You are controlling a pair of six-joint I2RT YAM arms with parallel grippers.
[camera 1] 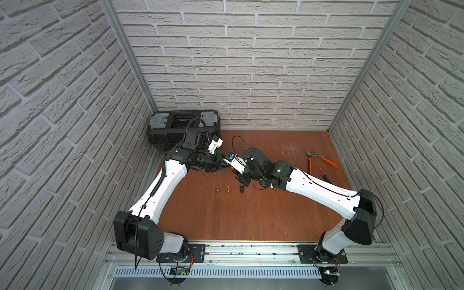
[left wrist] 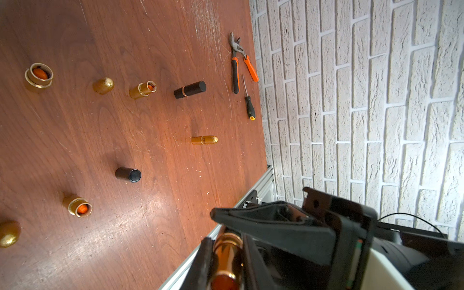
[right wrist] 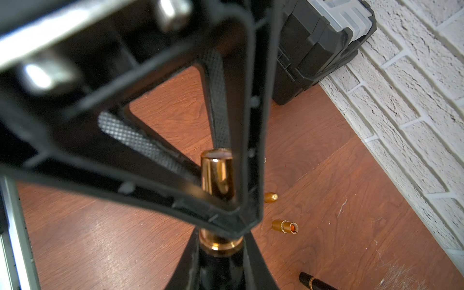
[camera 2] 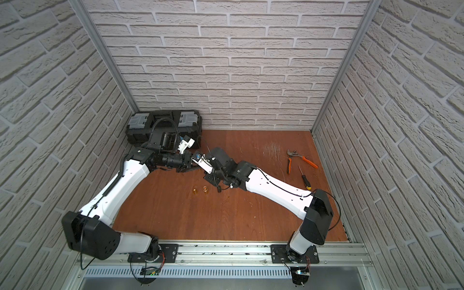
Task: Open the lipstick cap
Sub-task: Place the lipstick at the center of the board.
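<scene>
- The lipstick (right wrist: 217, 175), a tube with a black base, a gold ring and a shiny gold cylindrical upper part, hangs in the air above the brown wooden table (camera 1: 226, 226), between the two arms' tips; in both top views the wrists hide most of it.
- The left gripper (left wrist: 226, 241) is clamped on the gold upper part, its mesh-patterned pads (right wrist: 140, 143) pressed to either side; I cannot tell whether that gold part is the cap.
- The right gripper (right wrist: 221, 251) is closed around the black base, just below the gold ring; the two grippers' tips sit just beside each other.
- Scattered on the table: an open gold tube with an orange stick (left wrist: 39, 75); a second open tube (left wrist: 143, 90); a third open tube (left wrist: 79, 207); a domed gold cap (left wrist: 103, 85); another gold cap (left wrist: 8, 233); a closed gold lipstick (left wrist: 204, 139); a closed black lipstick with a gold band (left wrist: 190, 89); a short black cylinder (left wrist: 128, 174).
- A black plastic toolbox with grey latches (camera 1: 183, 128) sits in the far left corner, against the brick wall.
- Orange-handled pliers (camera 1: 319, 158) and a black-handled screwdriver (camera 1: 324, 174) lie near the right wall, well apart from the grippers.
</scene>
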